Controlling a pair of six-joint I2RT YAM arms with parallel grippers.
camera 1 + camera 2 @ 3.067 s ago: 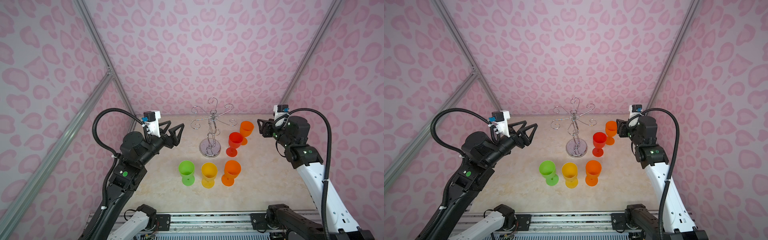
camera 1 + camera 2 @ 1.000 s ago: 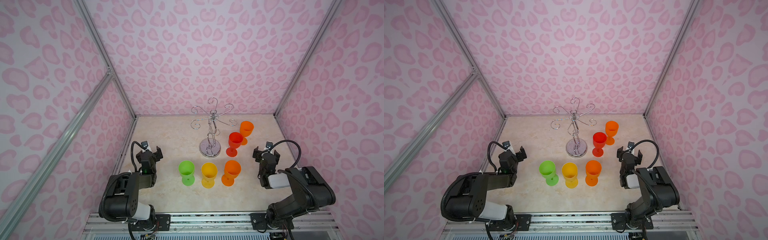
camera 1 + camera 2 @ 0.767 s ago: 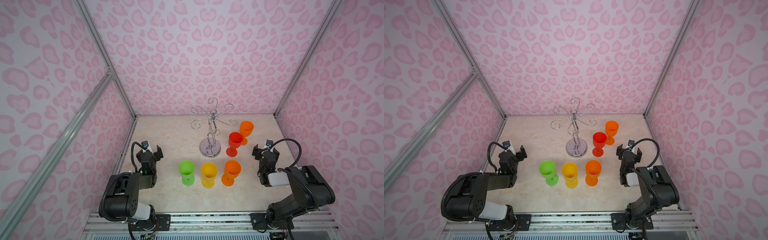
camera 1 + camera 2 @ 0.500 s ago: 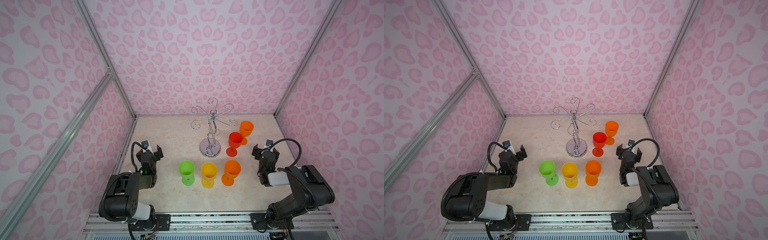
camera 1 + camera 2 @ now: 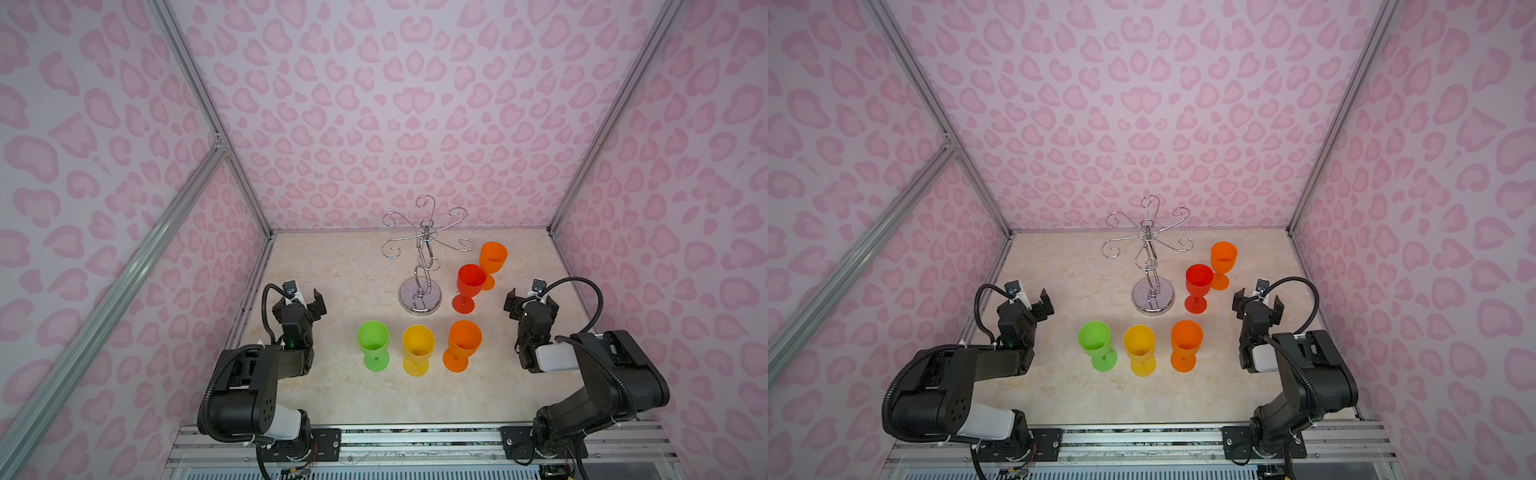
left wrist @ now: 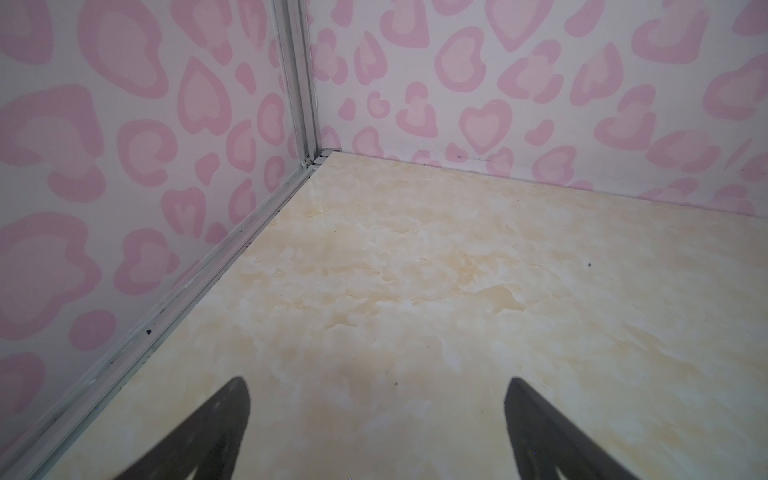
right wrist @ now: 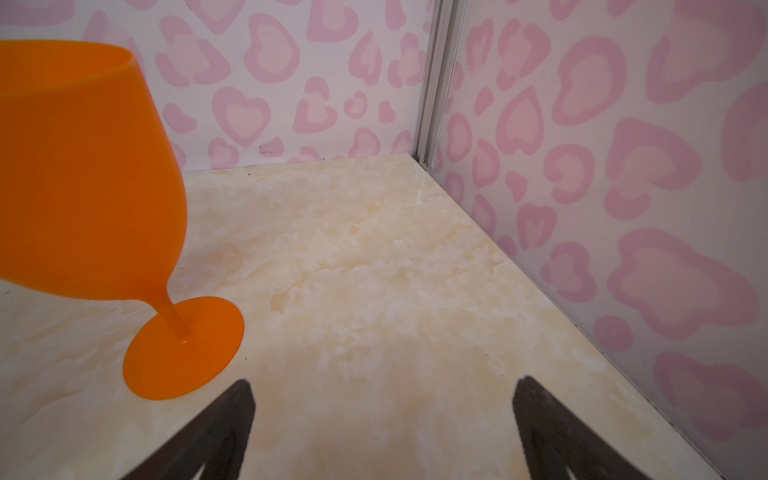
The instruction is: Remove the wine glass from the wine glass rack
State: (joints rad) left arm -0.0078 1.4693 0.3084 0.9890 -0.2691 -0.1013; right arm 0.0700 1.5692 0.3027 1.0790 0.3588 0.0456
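Both the left gripper [image 6: 378, 388] and the right gripper [image 7: 384, 388] gape wide and empty, well apart from the rack [image 5: 420, 298] (an orange glass [image 7: 83, 166] stands upright near the right one).

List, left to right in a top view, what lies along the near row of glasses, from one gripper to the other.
left gripper → green glass → yellow glass → near orange glass → right gripper

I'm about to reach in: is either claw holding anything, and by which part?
Nothing is held. The left claw and right claw are both open, with only cream marble-patterned tabletop showing between their tips.
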